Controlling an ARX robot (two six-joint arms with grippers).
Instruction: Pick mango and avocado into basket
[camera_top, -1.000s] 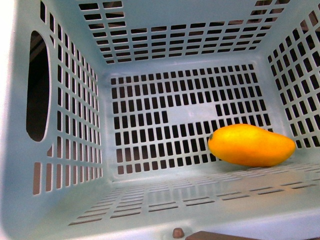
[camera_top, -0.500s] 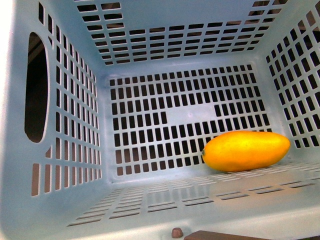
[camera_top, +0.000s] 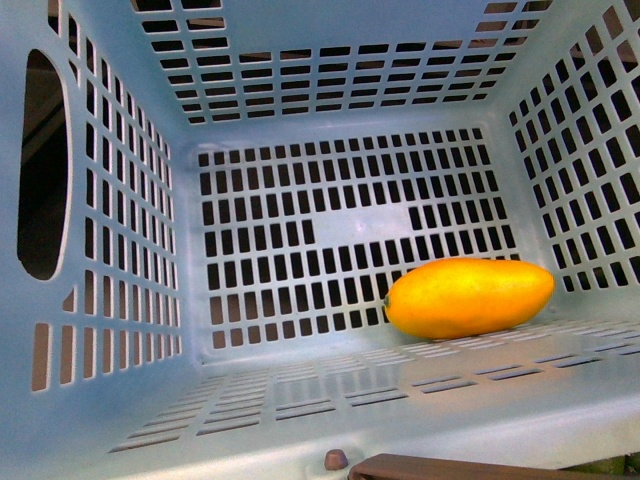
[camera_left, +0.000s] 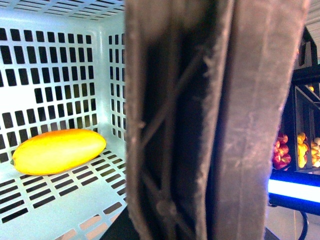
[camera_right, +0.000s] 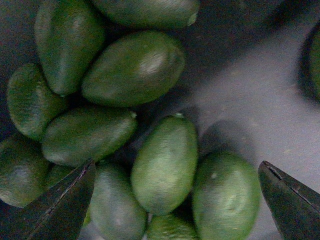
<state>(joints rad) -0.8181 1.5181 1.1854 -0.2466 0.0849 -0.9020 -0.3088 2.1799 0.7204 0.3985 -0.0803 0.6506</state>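
Observation:
The pale turquoise basket (camera_top: 345, 228) fills the front view, seen from its open side. The yellow-orange mango (camera_top: 470, 297) lies inside it by the right wall, and appears in the left wrist view too as the mango (camera_left: 57, 151) on the basket's slotted wall (camera_left: 75, 200). My left gripper is shut on the basket's brown ribbed handle (camera_left: 210, 125), which covers its fingers. My right gripper (camera_right: 177, 205) hangs open over a pile of dark green avocados. One avocado (camera_right: 165, 170) lies between the spread fingertips, untouched.
Several more avocados (camera_right: 132, 67) crowd round it on a grey surface (camera_right: 250, 90). In the left wrist view, beyond the handle, dark shelves hold red fruit (camera_left: 281, 152) and yellow fruit (camera_left: 302, 147) above a blue-lit strip (camera_left: 295, 189).
The basket has drifted left in the front view. The mango inside has rolled a little to the left and now lies more level.

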